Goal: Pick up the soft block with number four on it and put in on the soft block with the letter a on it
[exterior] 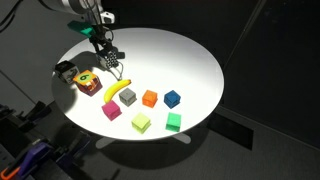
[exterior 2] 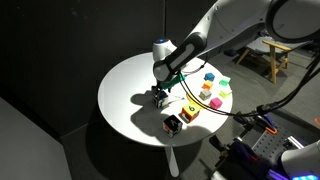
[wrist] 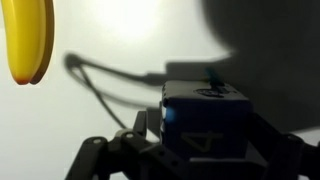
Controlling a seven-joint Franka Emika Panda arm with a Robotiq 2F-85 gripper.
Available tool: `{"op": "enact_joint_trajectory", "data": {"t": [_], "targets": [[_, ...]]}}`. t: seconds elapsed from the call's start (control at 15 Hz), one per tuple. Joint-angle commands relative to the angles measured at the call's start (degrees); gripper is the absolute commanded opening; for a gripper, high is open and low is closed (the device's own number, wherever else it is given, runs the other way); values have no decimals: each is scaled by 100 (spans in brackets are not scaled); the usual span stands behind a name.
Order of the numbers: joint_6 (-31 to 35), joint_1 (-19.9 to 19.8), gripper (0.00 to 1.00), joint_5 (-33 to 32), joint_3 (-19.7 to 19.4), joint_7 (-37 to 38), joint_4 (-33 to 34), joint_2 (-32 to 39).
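Blue-and-white soft block with number four (wrist: 205,112) sits on the white round table (exterior: 195,60), the "4" face towards the wrist camera. The claw (exterior: 112,62) is well above the table over it with its jaws spread wide, one dark finger (wrist: 105,160) left of the block and the other on its right. The block shows in the gap between them; cannot tell whether either finger touches it, and it looks to be resting on the table. In the first exterior view the block is mostly hidden under the claw. The soft block with the letter a (exterior: 65,70), dark-faced, is at the left edge of the table in an exterior view, well apart from the claw. A red-yellow-green cube (exterior: 88,83) is just beside it. A banana (exterior: 118,92) lies near the claw on the near side; in the wrist view it shows at upper left. Small plain cubes sit further right and nearer: grey (exterior: 128,96), orange (exterior: 150,98), blue (exterior: 172,99), pink (exterior: 111,110), yellow (exterior: 141,122), green (exterior: 173,121).
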Motion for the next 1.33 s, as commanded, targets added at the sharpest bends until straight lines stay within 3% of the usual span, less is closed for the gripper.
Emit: {"op": "enact_joint_trajectory", "data": {"t": [0.0,0.93,1.0,1.07,1.27], "targets": [[-260,28,100,-110,-77,10,359,207],[-566,-3,100,-97,-91,19,738,511],[-581,-5,75,-92,-91,25,757,527],[-584,-4,74,-94,-95,28,769,540],[-608,1,49,-90,-107,46,784,532]]}}
